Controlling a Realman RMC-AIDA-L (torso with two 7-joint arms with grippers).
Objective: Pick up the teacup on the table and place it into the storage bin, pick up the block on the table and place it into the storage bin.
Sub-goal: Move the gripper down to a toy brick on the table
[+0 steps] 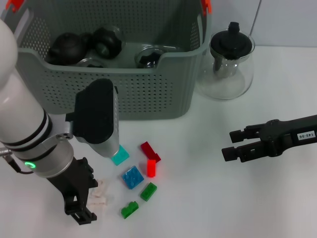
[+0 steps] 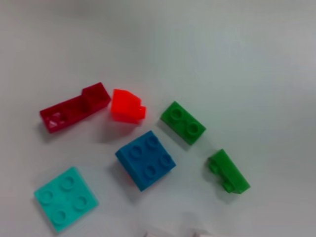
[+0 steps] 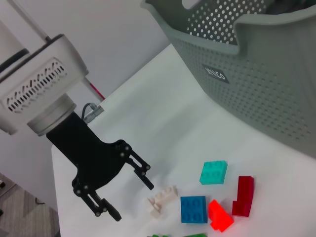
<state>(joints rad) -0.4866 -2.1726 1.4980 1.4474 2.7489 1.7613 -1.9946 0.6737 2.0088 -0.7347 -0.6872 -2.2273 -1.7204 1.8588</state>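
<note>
The grey perforated storage bin [image 1: 148, 94] [image 3: 256, 84] stands at the back of the table. I see no teacup on the table; dark tea ware [image 1: 69, 45] lies inside the bin. Loose blocks lie in front of it: teal [image 1: 119, 156] [image 2: 65, 197], dark red [image 1: 150, 150], bright red [image 1: 151, 168] [image 2: 126, 105], blue [image 1: 132, 177] [image 2: 146, 159], two green [image 1: 148, 191] [image 1: 130, 210], and white [image 1: 99, 194] [image 3: 160, 200]. My left gripper [image 1: 94, 201] [image 3: 132, 200] is low and open, its fingertips at the white block and holding nothing. My right gripper [image 1: 229, 144] hovers open and empty at the right.
A clear glass teapot [image 1: 229, 62] with a black lid stands to the right of the bin. Bare white table [image 1: 198, 198] lies between the blocks and my right gripper. The bin has orange handle clips [image 1: 206, 6].
</note>
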